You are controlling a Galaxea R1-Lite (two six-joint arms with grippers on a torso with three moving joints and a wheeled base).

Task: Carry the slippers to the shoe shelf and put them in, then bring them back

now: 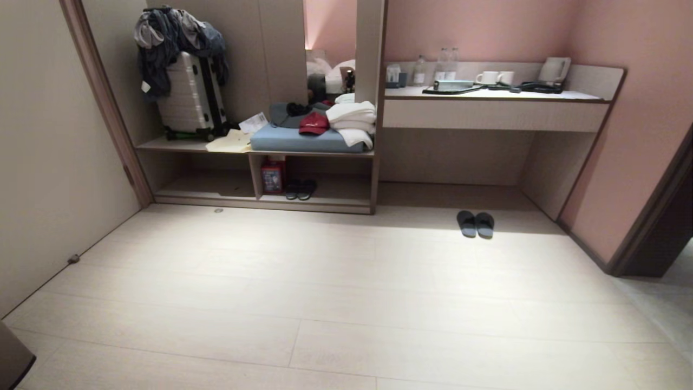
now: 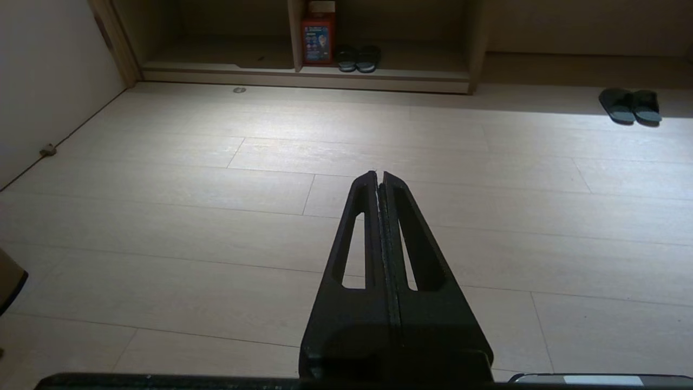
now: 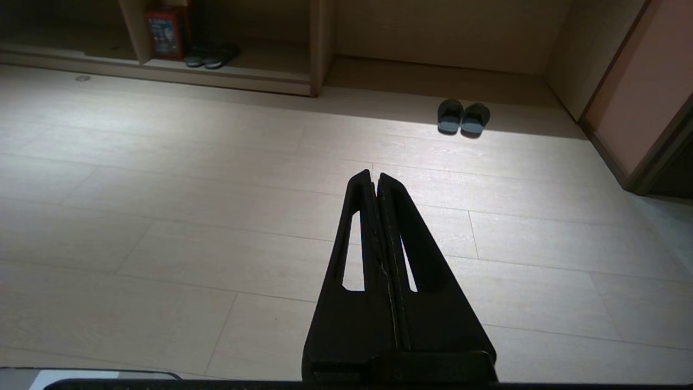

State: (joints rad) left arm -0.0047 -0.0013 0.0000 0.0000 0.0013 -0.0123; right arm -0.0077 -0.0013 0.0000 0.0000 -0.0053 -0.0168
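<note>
Dark slate slide slippers (image 1: 475, 223) side by side on pale plank floor (image 1: 325, 281), toes toward desk recess (image 1: 460, 157). My left gripper (image 2: 378, 174), right gripper (image 3: 373, 174) both pinched closed, empty, high over floor.

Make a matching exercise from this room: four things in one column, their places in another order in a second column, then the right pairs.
Things:
1. slippers
2. red cap
3. suitcase
4. white mugs

Places:
A. on the blue cushion
B. on the desk
C. on the floor before the desk recess
D. on the bench top, under a heap of clothes

Pairs: 1-C, 2-A, 3-D, 4-B
</note>
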